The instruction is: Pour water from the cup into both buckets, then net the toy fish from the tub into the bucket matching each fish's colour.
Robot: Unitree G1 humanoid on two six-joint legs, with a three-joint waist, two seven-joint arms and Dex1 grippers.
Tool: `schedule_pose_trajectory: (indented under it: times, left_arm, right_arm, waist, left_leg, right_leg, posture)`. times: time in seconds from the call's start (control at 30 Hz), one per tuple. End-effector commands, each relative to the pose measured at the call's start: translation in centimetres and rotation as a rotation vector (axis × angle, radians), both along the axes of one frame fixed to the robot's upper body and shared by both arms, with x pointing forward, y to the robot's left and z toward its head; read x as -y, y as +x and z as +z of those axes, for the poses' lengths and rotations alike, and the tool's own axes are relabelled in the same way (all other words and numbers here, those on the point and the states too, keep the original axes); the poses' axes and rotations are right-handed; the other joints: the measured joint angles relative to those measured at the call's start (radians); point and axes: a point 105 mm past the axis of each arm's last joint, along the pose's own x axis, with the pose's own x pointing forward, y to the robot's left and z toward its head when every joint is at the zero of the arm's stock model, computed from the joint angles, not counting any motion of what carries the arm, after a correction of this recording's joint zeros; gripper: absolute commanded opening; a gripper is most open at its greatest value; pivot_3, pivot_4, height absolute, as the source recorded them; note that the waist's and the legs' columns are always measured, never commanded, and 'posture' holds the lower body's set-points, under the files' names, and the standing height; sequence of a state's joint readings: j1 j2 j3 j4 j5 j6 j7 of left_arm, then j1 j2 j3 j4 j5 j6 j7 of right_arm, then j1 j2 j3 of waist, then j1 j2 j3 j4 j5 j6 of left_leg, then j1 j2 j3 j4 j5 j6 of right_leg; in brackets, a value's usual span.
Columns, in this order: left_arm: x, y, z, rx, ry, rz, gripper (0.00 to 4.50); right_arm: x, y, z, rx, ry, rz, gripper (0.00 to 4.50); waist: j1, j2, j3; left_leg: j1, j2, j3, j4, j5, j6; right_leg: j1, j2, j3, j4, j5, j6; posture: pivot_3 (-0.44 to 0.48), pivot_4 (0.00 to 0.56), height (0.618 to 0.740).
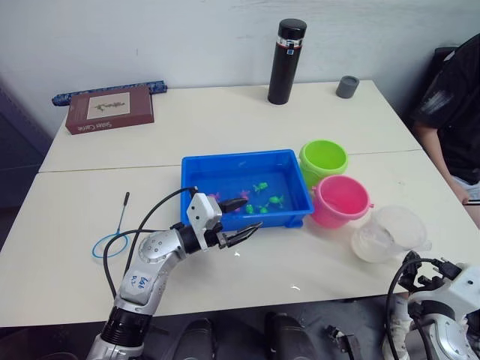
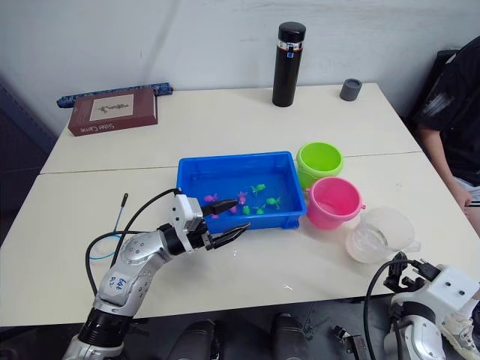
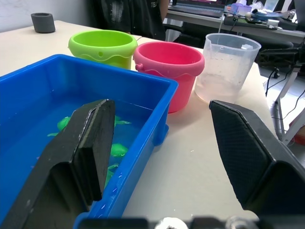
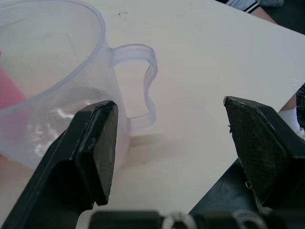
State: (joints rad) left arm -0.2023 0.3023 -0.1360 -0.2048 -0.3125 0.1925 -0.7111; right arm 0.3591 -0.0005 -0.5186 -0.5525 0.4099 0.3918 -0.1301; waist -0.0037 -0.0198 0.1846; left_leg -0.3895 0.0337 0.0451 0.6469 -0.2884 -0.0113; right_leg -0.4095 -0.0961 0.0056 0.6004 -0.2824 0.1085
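Beside the tub's (image 1: 196, 169) near rim the left gripper (image 1: 238, 220) hovers partly open and empty (net (image 1: 111, 244) untouched), while the right gripper (image 4: 169, 143), equally open, faces the cup's (image 4: 52, 86) handle, probably to pour.

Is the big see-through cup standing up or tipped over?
Standing up. The cup sits on the table with its mouth facing upward, beside the pink bucket.
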Motion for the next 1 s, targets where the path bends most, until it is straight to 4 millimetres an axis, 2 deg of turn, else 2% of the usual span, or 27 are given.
schedule_pose_trajectory:
  times: [0.03,1.0]
  left_arm:
    - [0.2,-0.5,1.3,0.055,-0.012,-0.011,3.45]
    - [-0.1,-0.4,1.3,0.054,-0.010,0.015,3.45]
  right_arm:
    - [0.8,-0.1,0.7,0.025,-0.037,-0.013,3.78]
    - [2.6,0.9,1.1,0.036,-0.062,-0.019,3.78]
  waist:
    - [0.000,0.000,0.000]
    - [0.000,0.000,0.000]
  left_leg:
    - [0.000,0.000,0.000,0.000,0.000,0.000]
    - [0.000,0.000,0.000,0.000,0.000,0.000]
  right_leg:
    - [0.000,0.000,0.000,0.000,0.000,0.000]
    - [0.000,0.000,0.000,0.001,0.001,0.002]
  posture:
    - [0.000,0.150,0.740]
    - [0.000,0.150,0.740]
